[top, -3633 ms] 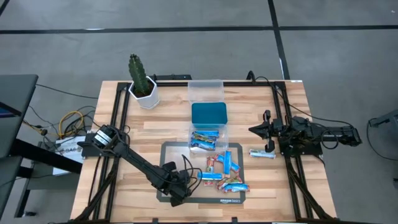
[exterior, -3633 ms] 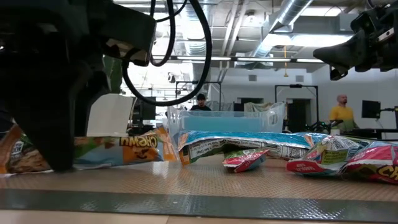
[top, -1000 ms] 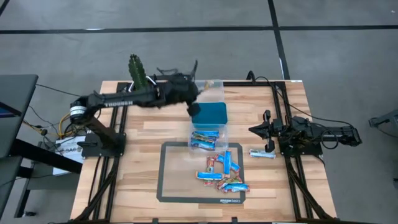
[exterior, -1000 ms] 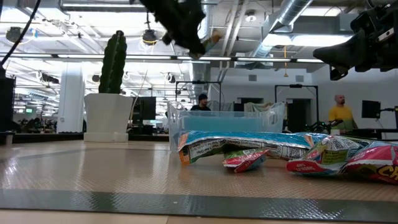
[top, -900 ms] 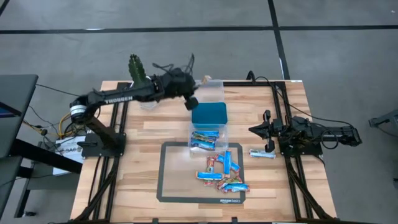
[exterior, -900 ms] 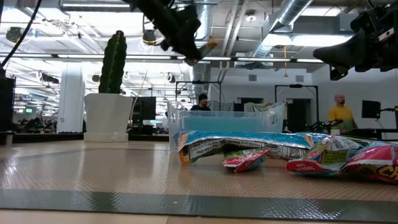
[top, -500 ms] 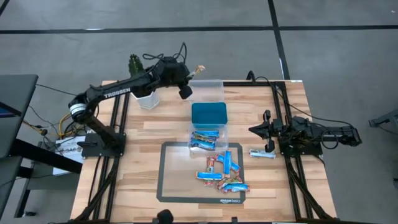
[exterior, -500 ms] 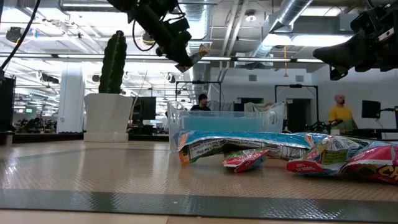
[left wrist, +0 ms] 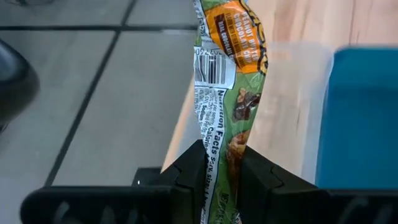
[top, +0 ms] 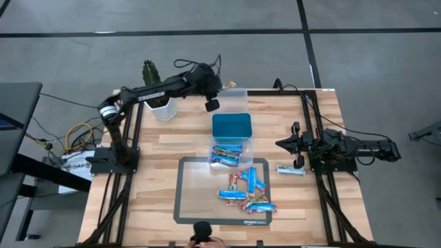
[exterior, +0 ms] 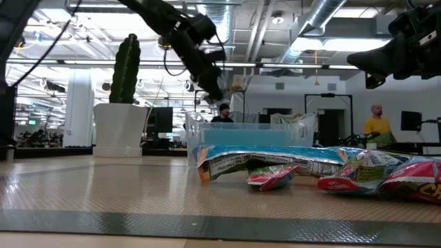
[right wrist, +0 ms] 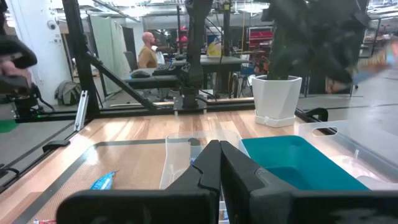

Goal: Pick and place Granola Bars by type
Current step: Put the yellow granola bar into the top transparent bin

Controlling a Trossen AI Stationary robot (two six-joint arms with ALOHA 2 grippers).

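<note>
We see a glossy crinkled foil bar wrapper (left wrist: 227, 93), clear plastic tub (top: 228, 98), matt teal tub (top: 231, 126), planked wood table (top: 165, 141), matt black gripper fingers (left wrist: 186, 177).

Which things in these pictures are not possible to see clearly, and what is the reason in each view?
- Green-orange bar: left wrist view, both ends hidden, one by the picture's edge, the other between the left gripper's fingers.
- Clear tub: high view, contents under the left arm unclear.
- Teal tub: left wrist view, partly cut off by the picture's edge.
- Bars on the mat: high view, print too small to read.
</note>
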